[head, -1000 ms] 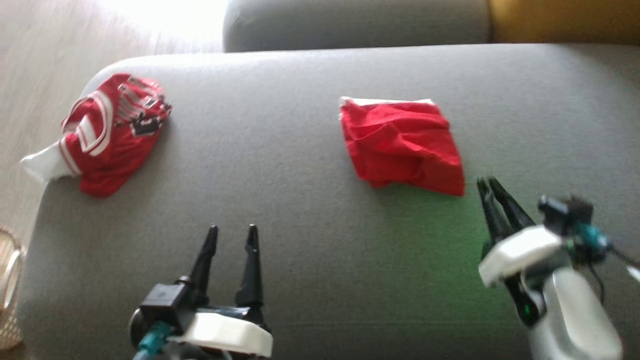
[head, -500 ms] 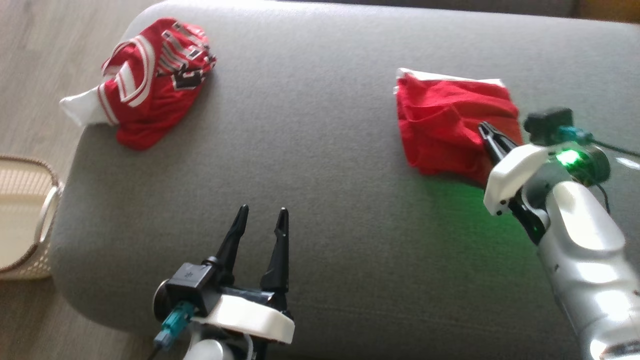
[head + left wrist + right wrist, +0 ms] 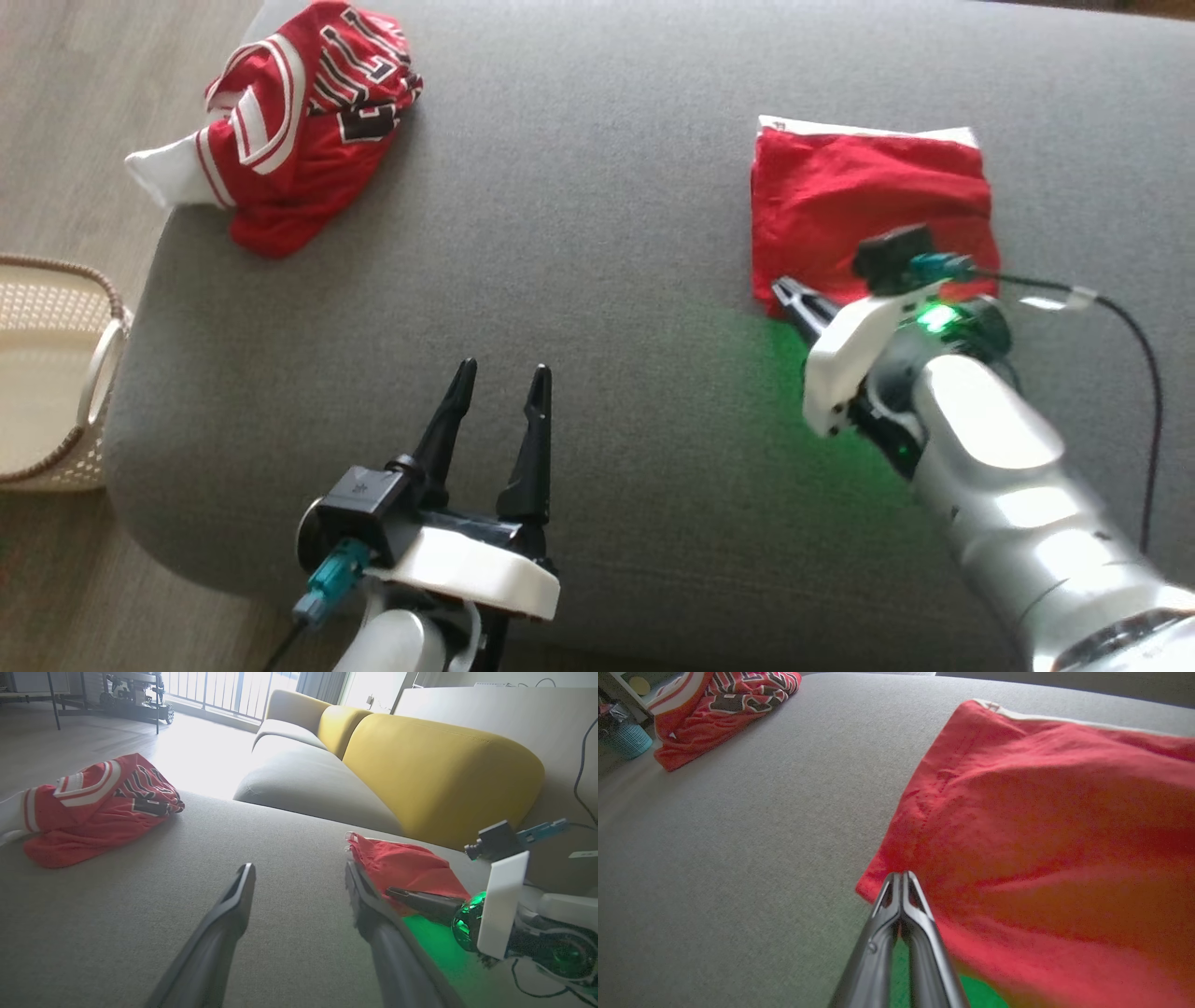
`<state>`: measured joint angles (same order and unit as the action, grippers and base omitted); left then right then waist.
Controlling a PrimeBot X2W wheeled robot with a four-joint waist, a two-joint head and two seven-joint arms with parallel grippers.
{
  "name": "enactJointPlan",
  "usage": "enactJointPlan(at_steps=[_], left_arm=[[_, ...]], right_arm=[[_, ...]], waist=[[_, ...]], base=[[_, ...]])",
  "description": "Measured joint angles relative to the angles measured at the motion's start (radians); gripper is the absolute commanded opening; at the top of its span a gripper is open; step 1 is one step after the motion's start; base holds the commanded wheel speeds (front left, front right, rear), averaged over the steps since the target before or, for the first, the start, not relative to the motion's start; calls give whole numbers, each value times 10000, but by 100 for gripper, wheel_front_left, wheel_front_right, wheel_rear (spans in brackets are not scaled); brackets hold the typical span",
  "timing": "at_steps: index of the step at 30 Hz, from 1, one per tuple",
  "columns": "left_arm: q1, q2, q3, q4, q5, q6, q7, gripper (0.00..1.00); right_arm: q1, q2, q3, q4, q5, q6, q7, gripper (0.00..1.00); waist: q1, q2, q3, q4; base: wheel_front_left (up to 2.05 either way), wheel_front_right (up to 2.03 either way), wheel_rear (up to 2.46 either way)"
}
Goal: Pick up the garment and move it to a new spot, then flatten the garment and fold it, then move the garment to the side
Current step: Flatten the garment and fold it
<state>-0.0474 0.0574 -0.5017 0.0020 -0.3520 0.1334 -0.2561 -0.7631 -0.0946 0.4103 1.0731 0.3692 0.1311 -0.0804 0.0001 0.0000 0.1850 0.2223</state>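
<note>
Right fingers point(image 3: 883, 926) pressed shut, tips at near-left corner of garment point(image 3: 1041, 812), which spreads ahead and right of them. Left fingers point(image 3: 446, 415) spread open, well apart.

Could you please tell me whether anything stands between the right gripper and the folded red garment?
Nothing visible does. The right gripper, shut, has its tips at the near corner of the folded red garment, with bare grey cushion beside them. The red jersey lies well away to the left.
</note>
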Motion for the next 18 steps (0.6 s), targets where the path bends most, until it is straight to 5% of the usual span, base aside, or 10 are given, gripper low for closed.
enactJointPlan(at_steps=[11, 12, 13, 14, 18], left_arm=[[68, 0, 313, -31, -69, 165, 0, 100], [103, 0, 330, -31, -61, 165, 0, 100], [301, -6, 428, -52, -58, 180, 0, 100], [439, -8, 554, -69, -58, 226, 0, 100], [841, 0, 991, -100, -130, 343, 0, 100]], right_arm=[[1486, 203, 1639, -997, 1338, 0, -800, 0], [1557, 247, 1618, -1091, 1409, 0, -988, 10], [1606, 305, 1342, -1193, 1509, 0, -1283, 41], [1606, 293, 1154, -1252, 1496, 0, -1417, 100], [1749, 221, 88, -1718, 938, 0, -1680, 100]], waist=[[-2, 0, -583, -521], [-2, 0, -658, -584], [-2, 0, -816, -735], [-2, 0, -891, -821], [-2, 0, -1184, -1203]], base=[[0, 0, 0], [0, 0, 0], [0, 0, 0], [0, 0, 0], [0, 0, 0]])
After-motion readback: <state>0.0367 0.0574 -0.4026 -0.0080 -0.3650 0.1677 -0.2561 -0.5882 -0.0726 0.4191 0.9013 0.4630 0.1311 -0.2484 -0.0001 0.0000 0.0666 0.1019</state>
